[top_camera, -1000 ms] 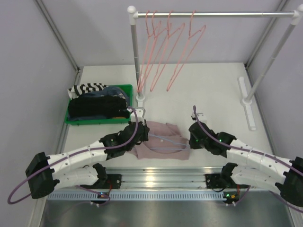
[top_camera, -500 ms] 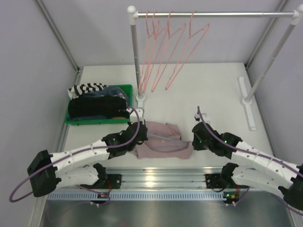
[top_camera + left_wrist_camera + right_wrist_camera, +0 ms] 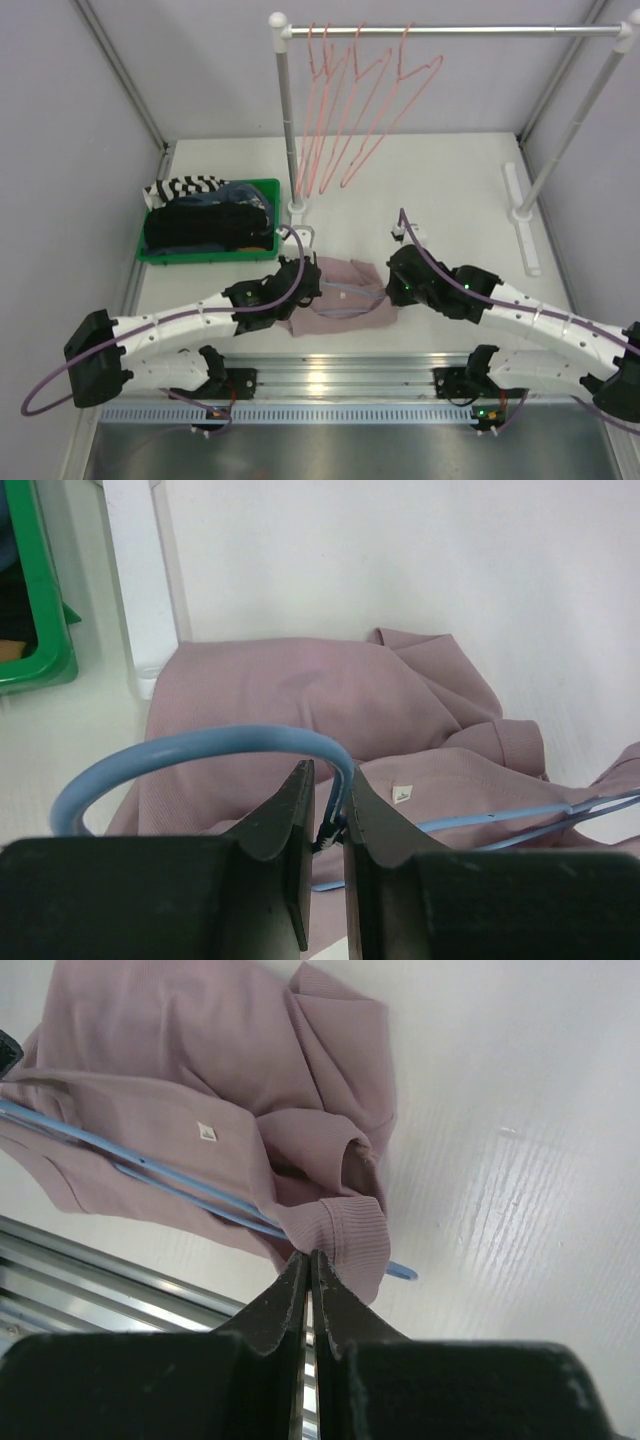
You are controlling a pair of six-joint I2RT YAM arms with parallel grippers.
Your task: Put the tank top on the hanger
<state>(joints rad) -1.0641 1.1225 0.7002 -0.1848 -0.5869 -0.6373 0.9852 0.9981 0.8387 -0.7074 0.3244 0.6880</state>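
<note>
- Leftmost, the left gripper (image 3: 328, 825) is clamped on the hanger (image 3: 200, 745) just below its hook.
- Its bar runs rightward across the tank top (image 3: 300, 690), which lies between the arms.
- The right gripper (image 3: 305, 1260), jaws almost touching, seemingly pinches the top's ribbed edge beside the bar's free tip.

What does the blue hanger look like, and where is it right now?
The hanger is thin light-blue wire with a rounded hook. Its straight wires run across the pink tank top and under a ribbed edge of it, with one end poking out on the far side. The left gripper is shut on the neck just below the hook.
</note>
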